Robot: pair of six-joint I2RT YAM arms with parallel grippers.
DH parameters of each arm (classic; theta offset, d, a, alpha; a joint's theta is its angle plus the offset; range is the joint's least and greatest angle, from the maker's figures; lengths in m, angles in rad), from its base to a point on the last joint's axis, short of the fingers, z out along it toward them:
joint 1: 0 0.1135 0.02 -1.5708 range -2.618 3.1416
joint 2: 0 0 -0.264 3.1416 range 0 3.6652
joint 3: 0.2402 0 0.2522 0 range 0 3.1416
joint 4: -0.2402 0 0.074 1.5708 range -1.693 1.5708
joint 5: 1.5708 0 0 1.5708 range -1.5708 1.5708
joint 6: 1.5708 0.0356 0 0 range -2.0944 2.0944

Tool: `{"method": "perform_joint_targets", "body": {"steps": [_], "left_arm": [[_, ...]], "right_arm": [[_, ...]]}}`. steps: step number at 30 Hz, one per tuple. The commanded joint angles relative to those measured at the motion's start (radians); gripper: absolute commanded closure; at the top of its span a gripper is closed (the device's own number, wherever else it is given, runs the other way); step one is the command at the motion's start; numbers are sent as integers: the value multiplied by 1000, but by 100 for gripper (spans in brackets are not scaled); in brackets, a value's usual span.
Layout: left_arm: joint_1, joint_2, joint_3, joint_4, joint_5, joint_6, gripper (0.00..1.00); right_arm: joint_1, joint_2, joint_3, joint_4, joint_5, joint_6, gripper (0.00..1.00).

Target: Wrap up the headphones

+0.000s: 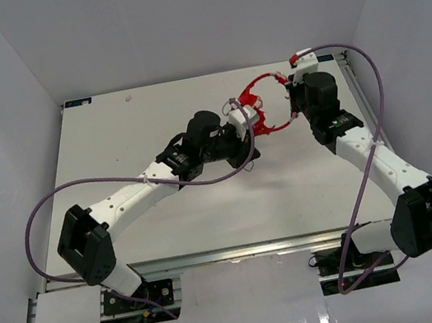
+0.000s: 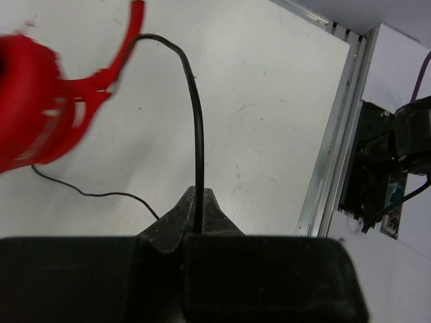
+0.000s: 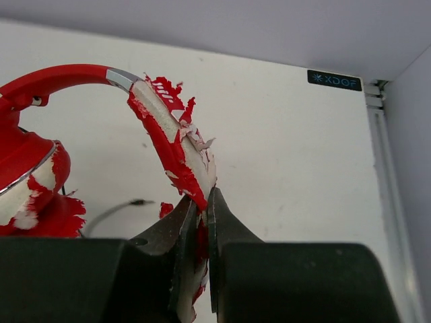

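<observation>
The red headphones (image 1: pixel 255 85) are at the back middle of the table, between my two grippers. My right gripper (image 1: pixel 294 110) is shut on the band; in the right wrist view its jaws (image 3: pixel 205 195) pinch the peeling red and white band (image 3: pixel 172 145), with one ear cup (image 3: pixel 27 182) at the left. My left gripper (image 1: pixel 249 149) sits just left of the headphones. In the left wrist view it (image 2: pixel 196 196) is shut on the dark cord (image 2: pixel 197 128), which arches up toward the blurred red ear cup (image 2: pixel 34 108). A thinner stretch of cord (image 2: pixel 87 194) hangs above the table.
The white table (image 1: pixel 207 205) has white walls on three sides. A metal rail (image 2: pixel 330 175) runs along its right edge. Purple robot cables (image 1: pixel 374 92) loop over both arms. The cord's plug end (image 3: pixel 138 202) hangs in the air behind the band.
</observation>
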Motion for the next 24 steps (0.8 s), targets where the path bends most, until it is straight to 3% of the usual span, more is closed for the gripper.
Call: {"method": "perform_joint_targets", "body": {"steps": [1,5,11,24], "left_arm": [[1,-85,96,-272,-85,128,100],[1,-50,217,-422,-162,182,100],[14,16,290,-554,-235,261,100],[114,-25,251,-605,-251,355,100]], "right_arm": [[-6,-95,-74,161,-150,-395,92],[-5,-107,-106,52,-369,-514,92],[-7,-123,-88,-70,-636,-527,92],[-165,-11,-4,-171,-1208,-165,92]]}}
